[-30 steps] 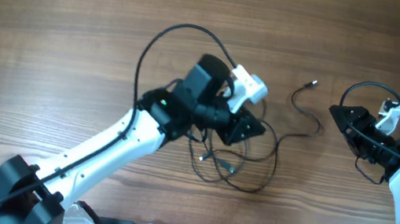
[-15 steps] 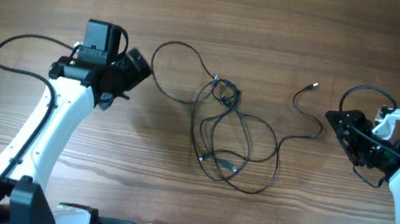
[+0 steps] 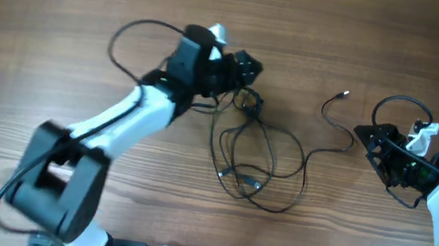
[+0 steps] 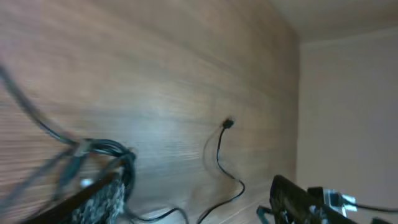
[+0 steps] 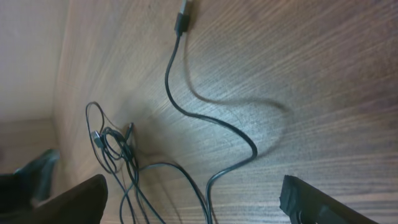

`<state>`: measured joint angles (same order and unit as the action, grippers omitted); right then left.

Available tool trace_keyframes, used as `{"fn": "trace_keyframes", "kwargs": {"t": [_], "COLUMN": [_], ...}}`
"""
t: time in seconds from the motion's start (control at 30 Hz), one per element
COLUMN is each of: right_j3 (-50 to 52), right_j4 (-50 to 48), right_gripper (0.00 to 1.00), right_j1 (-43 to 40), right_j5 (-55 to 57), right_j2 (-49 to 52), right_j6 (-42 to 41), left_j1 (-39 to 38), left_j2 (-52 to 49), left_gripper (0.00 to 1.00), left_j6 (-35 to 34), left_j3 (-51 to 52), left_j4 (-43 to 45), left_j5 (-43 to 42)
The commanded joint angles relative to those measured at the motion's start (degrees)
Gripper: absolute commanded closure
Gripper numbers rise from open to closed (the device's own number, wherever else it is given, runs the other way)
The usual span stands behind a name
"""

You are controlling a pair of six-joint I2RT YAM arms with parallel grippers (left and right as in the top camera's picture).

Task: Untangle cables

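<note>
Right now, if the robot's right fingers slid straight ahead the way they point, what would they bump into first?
Most likely the loose cable strand, whose bend lies just ahead, between the open right fingers. The tangled bundle lies farther on, off to one side.

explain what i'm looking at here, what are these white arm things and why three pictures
These are two robot arms at a wooden table, each ending in a two-finger gripper. One picture looks down from above; the other two come from cameras on the wrists, hence the odd angles. On the table lies a tangle of thin black cables, one plug end trailing free. The left gripper is at the top of the tangle, too blurred to tell if it grips anything. The right gripper is open and holds nothing.
</note>
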<state>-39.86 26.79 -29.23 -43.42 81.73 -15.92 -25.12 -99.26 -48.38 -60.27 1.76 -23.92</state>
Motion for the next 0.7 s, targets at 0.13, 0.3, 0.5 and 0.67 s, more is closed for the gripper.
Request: {"fn": "trace_keyframes", "kwargs": {"t": [0.13,0.3,0.5,0.67], "right_j3": [-0.2,-0.2,-0.2,-0.2], "right_j4": [0.1,0.8,1.1,1.2], "right_gripper": [0.00,0.00,0.00,0.00], "right_j1": [0.3,0.3,0.3,0.3], "right_j5": [0.3,0.4,0.4,0.4], "right_j2": [-0.6,-0.6,-0.6,-0.6], "right_j6": [0.3,0.3,0.3,0.3], "left_j1": [-7.0,-8.0,-8.5,-9.7], "left_j2": [-13.1,-14.0,-8.0,-5.7], "left_gripper": [0.25,0.36,0.28,0.28], "left_j6": [-18.6,-10.6,5.2,17.5], "left_j3": [-0.2,-0.2,-4.7,-8.6], "left_j4": [9.8,10.9,0.9,-13.7], "left_j5": [7.2,12.7,9.8,18.7]}}
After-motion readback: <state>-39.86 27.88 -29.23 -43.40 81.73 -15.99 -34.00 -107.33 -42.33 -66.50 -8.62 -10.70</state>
